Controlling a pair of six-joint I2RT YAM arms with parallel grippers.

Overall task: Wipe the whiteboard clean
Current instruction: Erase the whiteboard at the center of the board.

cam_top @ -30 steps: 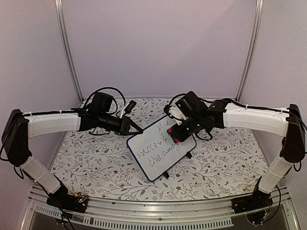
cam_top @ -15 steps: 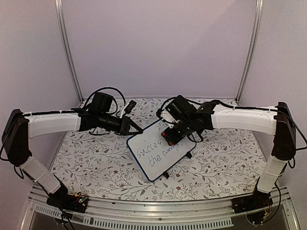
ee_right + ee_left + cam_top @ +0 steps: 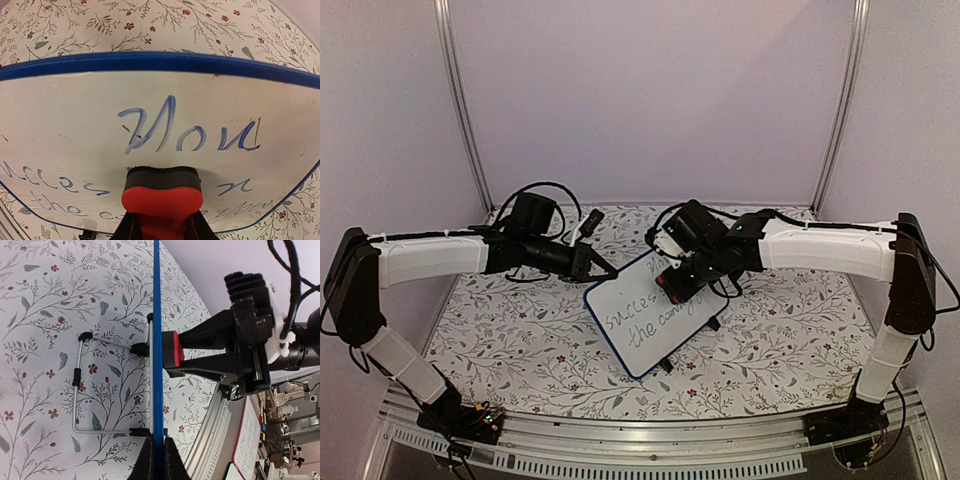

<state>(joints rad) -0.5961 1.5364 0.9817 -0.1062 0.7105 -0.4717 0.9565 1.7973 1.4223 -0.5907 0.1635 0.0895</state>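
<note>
A flowery worktop (image 3: 510, 340) sits inside pale walls. The whiteboard (image 3: 645, 320) stands tilted in the middle, with blue writing on it. The left pincer (image 3: 156, 455) pinches the whiteboard's blue edge. The right pincer (image 3: 680, 282) pinches a red block (image 3: 162, 200), which presses on the whiteboard just under the top word. If the block pushes too hard, the whiteboard could tip or slip free.

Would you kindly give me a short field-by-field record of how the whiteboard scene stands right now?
whiteboard: propped tilted on wire stand, blue handwriting not yet wiped
left gripper: shut on the board's blue frame edge
right gripper: shut on red eraser
eraser contact: felt side against board face, just below "You"
</note>
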